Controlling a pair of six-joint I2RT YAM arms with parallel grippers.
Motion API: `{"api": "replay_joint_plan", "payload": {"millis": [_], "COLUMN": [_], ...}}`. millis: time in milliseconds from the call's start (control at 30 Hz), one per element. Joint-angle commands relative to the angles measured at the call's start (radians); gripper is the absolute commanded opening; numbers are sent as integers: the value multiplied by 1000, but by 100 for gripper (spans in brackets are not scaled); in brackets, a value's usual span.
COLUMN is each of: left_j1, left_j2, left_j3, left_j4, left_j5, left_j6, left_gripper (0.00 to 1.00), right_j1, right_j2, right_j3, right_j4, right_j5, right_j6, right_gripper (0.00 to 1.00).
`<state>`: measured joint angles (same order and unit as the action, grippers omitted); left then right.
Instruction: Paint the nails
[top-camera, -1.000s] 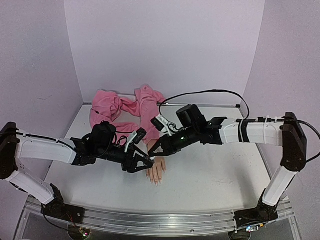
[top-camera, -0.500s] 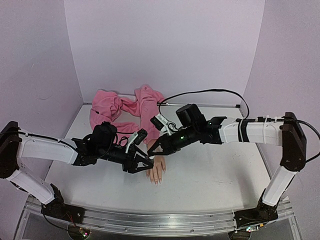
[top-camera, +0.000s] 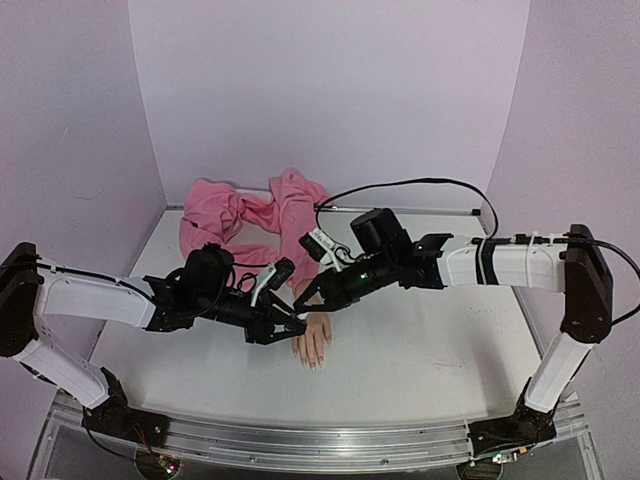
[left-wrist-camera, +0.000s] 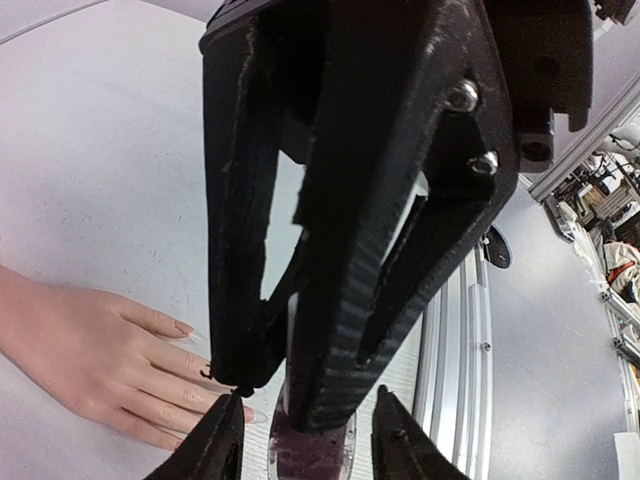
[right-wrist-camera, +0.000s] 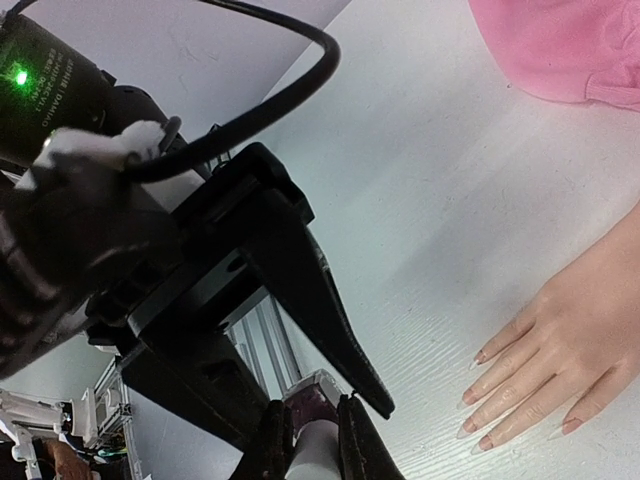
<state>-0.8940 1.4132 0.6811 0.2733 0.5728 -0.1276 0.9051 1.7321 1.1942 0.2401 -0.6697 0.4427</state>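
Pink cloth (top-camera: 250, 215) lies in a heap at the back of the white worktop (top-camera: 430, 360). A pale mannequin hand (top-camera: 314, 338) lies flat in front of it, palm down, near the middle. Its finger ends point to the front edge. The nails (right-wrist-camera: 466, 399) are on those finger ends. They look pale pink and long in the right wrist view. From above they are too small to see.

Both arms reach in from the sides and meet right by the pale hand. A little bottle (left-wrist-camera: 310, 455) is between them. It has dark purple stuff in its glass part and a pale top. The right fingers (right-wrist-camera: 275, 440) are pressed together on the pale top and hold it. The left fingers (left-wrist-camera: 215, 445) are apart, one on each side of the glass part. A thin bit of worktop shows between each of them and the glass, so they are not squeezing it. The bottle is just beside the finger ends of the pale hand. I cannot tell if it stands on the worktop or hangs just over it.

A black cable (top-camera: 420, 185) loops over the right arm.
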Motion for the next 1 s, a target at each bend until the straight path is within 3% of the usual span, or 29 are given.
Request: {"api": "replay_joint_plan", "payload": {"millis": [0, 233, 500, 700, 800, 967], "left_j1": [-2, -2, -2, -2, -2, -2], "left_j2": [-12, -10, -10, -34, -43, -52], "left_j3": [30, 28, 27, 13, 7, 4], "left_j4": [28, 17, 9, -1, -7, -9], "left_j5": [7, 13, 0, -17, -21, -38], "left_j6": [12, 24, 47, 65, 72, 71], "left_gripper": [47, 41, 21, 39, 39, 30], "right_j1": [9, 11, 15, 15, 15, 16], "right_j2": [-19, -20, -17, -22, -19, -11], "right_j3": [50, 51, 59, 66, 67, 65], "right_j4": [30, 31, 31, 31, 31, 31], "right_j5": [-28, -31, -28, -16, -19, -27], "right_j6": [1, 2, 5, 4, 4, 8], "right_gripper": [0, 0, 0, 0, 0, 0]}}
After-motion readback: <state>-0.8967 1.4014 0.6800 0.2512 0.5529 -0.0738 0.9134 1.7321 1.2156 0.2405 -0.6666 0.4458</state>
